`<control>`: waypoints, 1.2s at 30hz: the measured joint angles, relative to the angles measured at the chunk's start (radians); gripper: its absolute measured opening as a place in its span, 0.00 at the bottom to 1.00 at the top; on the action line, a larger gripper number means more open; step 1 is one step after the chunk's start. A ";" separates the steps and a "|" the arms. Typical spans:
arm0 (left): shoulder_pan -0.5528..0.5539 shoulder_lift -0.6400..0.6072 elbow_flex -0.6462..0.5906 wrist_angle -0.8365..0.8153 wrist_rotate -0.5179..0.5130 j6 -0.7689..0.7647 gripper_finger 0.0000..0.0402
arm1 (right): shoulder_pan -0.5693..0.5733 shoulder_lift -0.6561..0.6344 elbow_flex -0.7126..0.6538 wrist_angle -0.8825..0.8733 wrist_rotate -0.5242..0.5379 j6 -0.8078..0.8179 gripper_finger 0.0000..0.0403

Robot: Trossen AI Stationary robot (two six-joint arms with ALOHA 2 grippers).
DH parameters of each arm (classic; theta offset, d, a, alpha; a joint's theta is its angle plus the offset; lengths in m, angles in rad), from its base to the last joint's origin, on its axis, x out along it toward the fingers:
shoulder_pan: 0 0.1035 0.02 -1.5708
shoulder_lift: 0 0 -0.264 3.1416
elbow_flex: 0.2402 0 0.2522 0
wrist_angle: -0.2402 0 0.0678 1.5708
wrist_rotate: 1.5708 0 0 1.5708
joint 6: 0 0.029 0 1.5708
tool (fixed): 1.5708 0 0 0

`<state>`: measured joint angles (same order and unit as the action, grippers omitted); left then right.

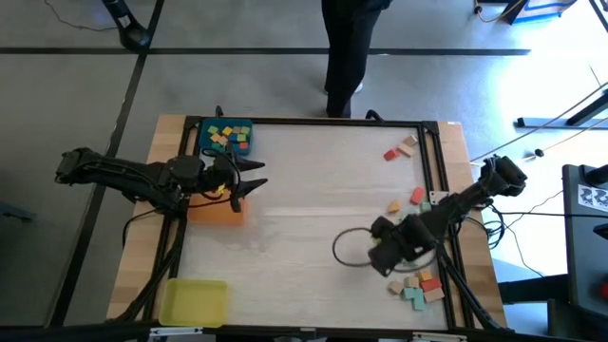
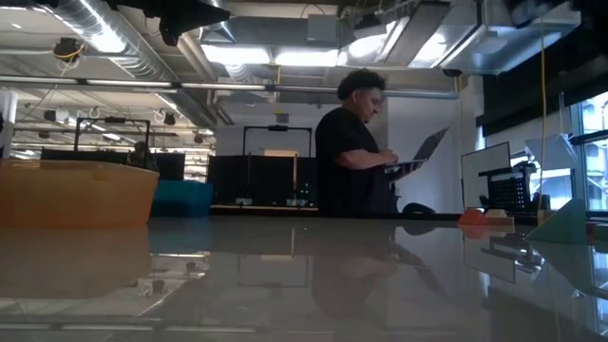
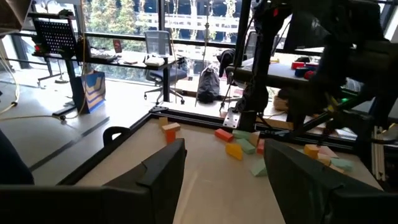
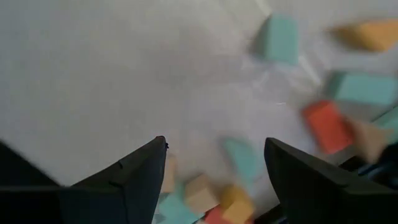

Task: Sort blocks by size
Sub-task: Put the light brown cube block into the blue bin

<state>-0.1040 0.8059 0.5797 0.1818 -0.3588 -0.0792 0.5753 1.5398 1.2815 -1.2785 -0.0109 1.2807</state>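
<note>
Blocks: small wooden pieces lie in a loose cluster at the table's near right corner, teal, pink, orange and tan among them; a few more sit farther up the right side, an orange one and a tan one near the far right corner, a yellow one and a red one between the two groups.
Sorted blocks: a handful of small yellow, orange, red and green pieces lie in the blue tray at the far left of the table.
Right gripper: the right gripper hangs over the near right cluster, fingers spread wide, nothing between them (its wrist view shows teal, tan, yellow and red pieces just below and beyond the fingertips).
Left gripper: the left gripper is over the left side of the table, beside the blue tray and above the orange tray, fingers spread apart and holding nothing.
Trays: the orange tray sits just in front of the blue one; the yellow tray is at the near left corner, well apart from both.
Table: pale top with a dark frame.
Cable: a dark loop sticks out from the right arm's wrist above the table.
Person: someone in dark clothes stands past the far edge of the table, holding a laptop.
</note>
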 joint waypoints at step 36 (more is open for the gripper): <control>0.000 0.000 0.000 0.001 0.000 0.007 0.51 | 0.328 0.137 -0.360 0.622 -0.061 0.334 0.64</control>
<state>-0.1040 0.8060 0.5800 0.1830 -0.3588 -0.0719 0.9031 1.6765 0.9211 -0.6568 -0.0719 1.6148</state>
